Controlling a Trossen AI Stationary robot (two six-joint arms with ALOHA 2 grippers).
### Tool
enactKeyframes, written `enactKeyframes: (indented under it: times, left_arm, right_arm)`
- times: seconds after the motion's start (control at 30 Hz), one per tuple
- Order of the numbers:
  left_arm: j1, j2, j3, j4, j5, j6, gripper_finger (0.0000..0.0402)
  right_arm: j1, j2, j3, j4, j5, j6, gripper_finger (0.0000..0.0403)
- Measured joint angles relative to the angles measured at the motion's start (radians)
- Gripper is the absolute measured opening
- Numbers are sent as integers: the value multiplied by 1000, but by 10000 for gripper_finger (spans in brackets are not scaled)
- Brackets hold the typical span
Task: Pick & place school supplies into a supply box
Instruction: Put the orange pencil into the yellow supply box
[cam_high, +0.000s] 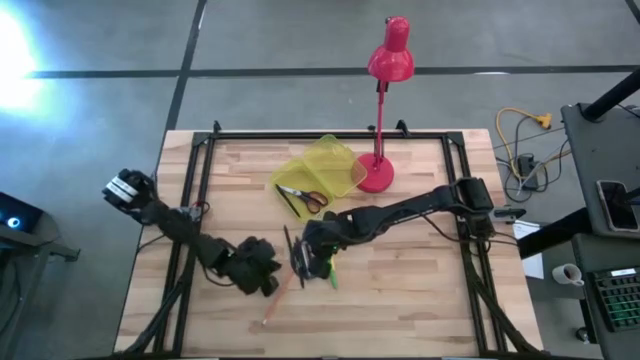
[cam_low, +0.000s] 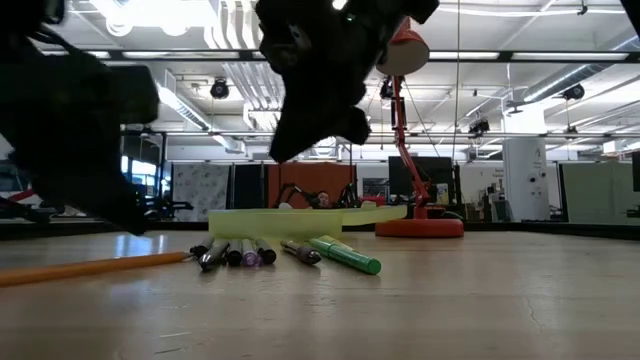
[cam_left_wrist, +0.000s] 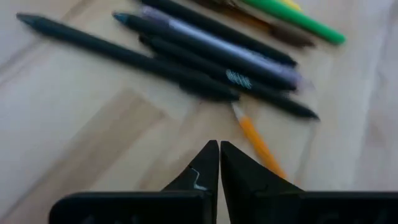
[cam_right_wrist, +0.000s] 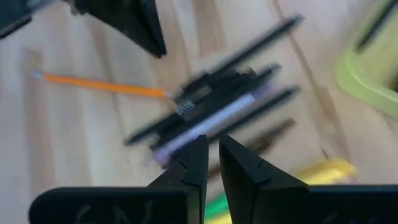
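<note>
From above, the supply box lies open by the red lamp, scissors inside; the right gripper hangs over the pens, the left beside them. Left gripper has its fingers pressed together beside the dark pens. Right gripper has its tips nearly together, pinching nothing.

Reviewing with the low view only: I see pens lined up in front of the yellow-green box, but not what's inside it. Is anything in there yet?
Observer: Yes. The high view shows red-handled scissors lying in the open supply box.
Operator: Which arm is the one hanging over the pens?
Observer: The right gripper is above the pens. The left gripper is beside it, near the orange pencil.
Operator: Is either holding anything?
Observer: No. Each wrist view shows that gripper's fingers together with nothing between them.
</note>
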Motion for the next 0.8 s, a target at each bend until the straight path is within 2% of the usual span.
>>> enactKeyframes:
  times: [0.2, 0.33, 0.5, 0.63, 0.8]
  left_arm:
    - [53, 82, 34, 1, -3, 13, 0]
    - [57, 168, 72, 76, -20, 32, 0]
    - [52, 269, 158, 166, 10, 87, 0]
    - [49, 306, 223, 181, 136, 162, 0]
    - [32, 305, 220, 223, 325, 161, 0]
  right_arm:
    - [42, -16, 0, -84, 103, 61, 33]
    - [66, -16, 0, -95, 148, 109, 33]
    - [84, -16, -2, -98, 153, 150, 34]
    - [86, -16, -4, -98, 154, 174, 34]
    - [86, -16, -5, -95, 146, 182, 34]
